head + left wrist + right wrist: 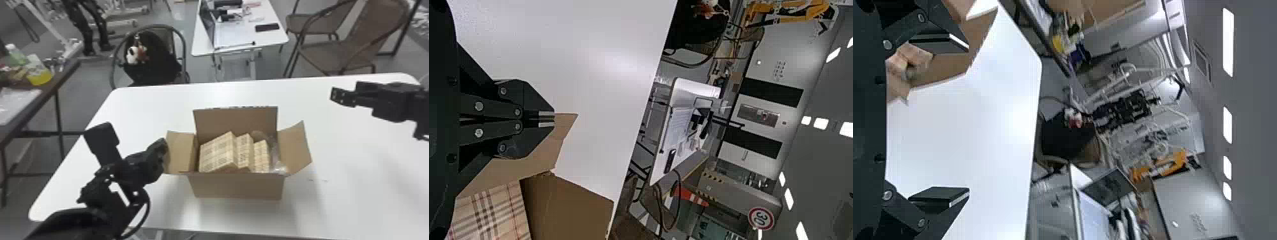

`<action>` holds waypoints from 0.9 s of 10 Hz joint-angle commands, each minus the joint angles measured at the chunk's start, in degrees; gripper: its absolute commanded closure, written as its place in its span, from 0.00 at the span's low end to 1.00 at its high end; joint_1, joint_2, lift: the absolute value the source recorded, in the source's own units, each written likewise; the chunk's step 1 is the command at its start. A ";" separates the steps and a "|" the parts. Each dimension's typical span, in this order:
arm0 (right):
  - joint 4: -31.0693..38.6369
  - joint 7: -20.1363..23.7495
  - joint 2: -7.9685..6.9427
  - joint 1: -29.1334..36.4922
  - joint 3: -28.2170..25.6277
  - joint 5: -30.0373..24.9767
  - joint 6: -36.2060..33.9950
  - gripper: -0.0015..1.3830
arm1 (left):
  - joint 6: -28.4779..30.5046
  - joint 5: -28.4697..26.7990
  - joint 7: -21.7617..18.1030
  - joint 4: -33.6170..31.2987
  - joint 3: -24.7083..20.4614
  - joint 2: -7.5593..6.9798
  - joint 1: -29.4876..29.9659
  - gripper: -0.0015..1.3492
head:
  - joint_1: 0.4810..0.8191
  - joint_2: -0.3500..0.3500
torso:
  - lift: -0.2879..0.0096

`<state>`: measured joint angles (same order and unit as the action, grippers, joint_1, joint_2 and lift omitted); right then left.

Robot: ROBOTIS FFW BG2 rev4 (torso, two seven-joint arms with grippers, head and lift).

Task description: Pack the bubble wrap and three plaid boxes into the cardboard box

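Note:
Near the table's middle stands the open cardboard box [236,188], its flaps spread. Inside, three plaid boxes lean side by side: the left one [217,153], the middle one [245,152] and the right one [261,156]. Bubble wrap [275,158] fills the space at the right end. My left gripper [163,150] is by the left flap; in the left wrist view this gripper [549,119] is shut on that flap. Off to the box's right and farther back is my right gripper [335,95]; in the right wrist view this gripper [962,120] is open and holds nothing.
The white table [357,191] extends around the box on all sides. A chair with a black bag [150,60] stands behind the table at left. Farther back are a small desk [204,41] and brown chairs [338,48]. A dark side table [19,118] is at far left.

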<state>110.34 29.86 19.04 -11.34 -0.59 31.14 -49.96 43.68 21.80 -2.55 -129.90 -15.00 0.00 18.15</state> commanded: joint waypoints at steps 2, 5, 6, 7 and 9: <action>1.63 -0.51 -5.07 17.32 -4.77 -21.73 24.56 0.19 | -0.26 0.00 0.00 0.00 -0.56 0.15 -0.48 0.90 | 0.63 0.70 | 0.47; -7.51 -5.08 -11.57 28.21 -9.87 -26.13 52.86 0.19 | -0.79 0.35 0.26 0.00 -1.52 0.15 0.31 0.90 | 0.63 0.57 | 0.47; -8.56 -6.05 -11.66 29.09 -9.78 -26.39 54.27 0.19 | -0.44 1.93 3.51 0.00 -1.35 0.15 0.57 0.90 | 0.63 0.56 | 0.47; -9.09 -6.22 -11.66 29.18 -9.78 -26.83 54.18 0.19 | -1.23 2.55 6.68 0.00 -1.52 0.15 0.66 0.90 | 0.63 0.56 | 0.47; -9.27 -6.13 -11.66 28.83 -9.16 -27.62 53.30 0.19 | -4.31 2.46 14.15 0.61 -1.70 0.15 0.40 0.90 | 0.63 0.59 | 0.47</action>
<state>101.08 23.72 7.38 17.64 -10.00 3.89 3.65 40.75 24.31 11.10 -129.63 -16.66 0.00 18.63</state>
